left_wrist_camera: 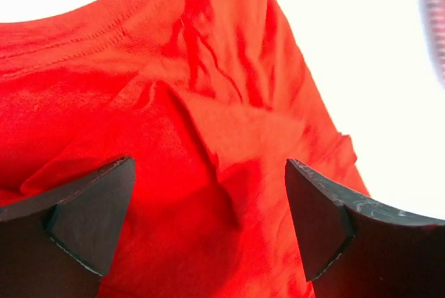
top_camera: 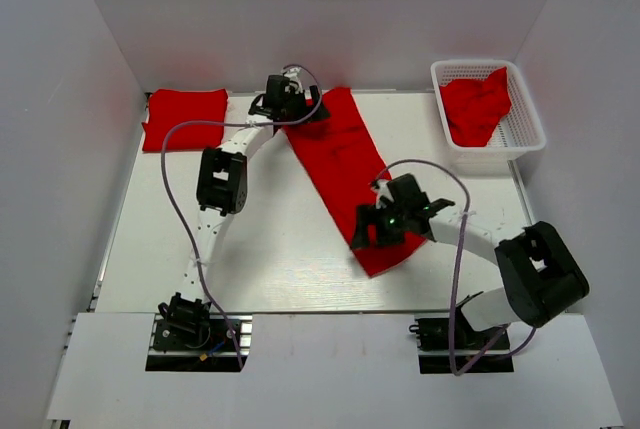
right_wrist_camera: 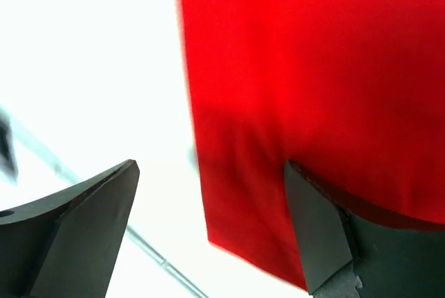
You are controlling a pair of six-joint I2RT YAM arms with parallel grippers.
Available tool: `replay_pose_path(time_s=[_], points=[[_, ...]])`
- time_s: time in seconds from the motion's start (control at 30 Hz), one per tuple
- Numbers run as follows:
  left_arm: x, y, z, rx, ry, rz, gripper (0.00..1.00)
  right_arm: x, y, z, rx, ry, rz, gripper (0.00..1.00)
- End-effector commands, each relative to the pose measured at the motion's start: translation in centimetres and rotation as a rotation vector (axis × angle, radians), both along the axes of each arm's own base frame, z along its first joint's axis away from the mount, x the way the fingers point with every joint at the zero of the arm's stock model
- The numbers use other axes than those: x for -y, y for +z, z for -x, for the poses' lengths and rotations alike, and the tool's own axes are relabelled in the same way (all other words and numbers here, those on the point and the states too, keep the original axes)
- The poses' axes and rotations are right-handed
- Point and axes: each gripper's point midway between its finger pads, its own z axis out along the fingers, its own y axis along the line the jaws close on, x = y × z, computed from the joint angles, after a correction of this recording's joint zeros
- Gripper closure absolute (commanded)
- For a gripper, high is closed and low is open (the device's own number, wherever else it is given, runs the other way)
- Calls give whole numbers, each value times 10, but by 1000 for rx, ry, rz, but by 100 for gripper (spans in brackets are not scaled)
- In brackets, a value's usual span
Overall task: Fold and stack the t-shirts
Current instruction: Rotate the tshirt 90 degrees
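A red t-shirt (top_camera: 345, 164) lies folded into a long strip, running diagonally from the back middle of the table toward the front right. My left gripper (top_camera: 297, 112) hovers open over its far end, where the collar and wrinkled cloth (left_wrist_camera: 208, 103) fill the left wrist view between the fingers (left_wrist_camera: 90, 221). My right gripper (top_camera: 368, 234) stands open over the strip's near end; its hem corner (right_wrist_camera: 243, 235) lies between the fingers (right_wrist_camera: 316, 228). A folded red t-shirt (top_camera: 185, 117) rests at the back left. Another red t-shirt (top_camera: 478, 104) lies crumpled in the basket.
The white mesh basket (top_camera: 528, 134) stands at the back right. White walls close in the table on three sides. A metal rail (right_wrist_camera: 160, 260) runs along the table's near edge.
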Motion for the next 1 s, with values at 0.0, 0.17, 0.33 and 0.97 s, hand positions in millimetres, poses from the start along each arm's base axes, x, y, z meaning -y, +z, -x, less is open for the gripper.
replay_pose_path(time_s=[0.0,0.17,0.33,0.97], points=[[44,-73,41,-185,-141,134,0,-15,-9,93,-235,270,-20,10],[85,-74,47,-146,-175,172,0,-76,13,111,-106,541,-120,10],[96,-69,41,-102,-153,183,0,-113,9,116,-6,728,-155,10],[77,81,7,146,-24,200,0,-151,86,78,268,639,-123,10]])
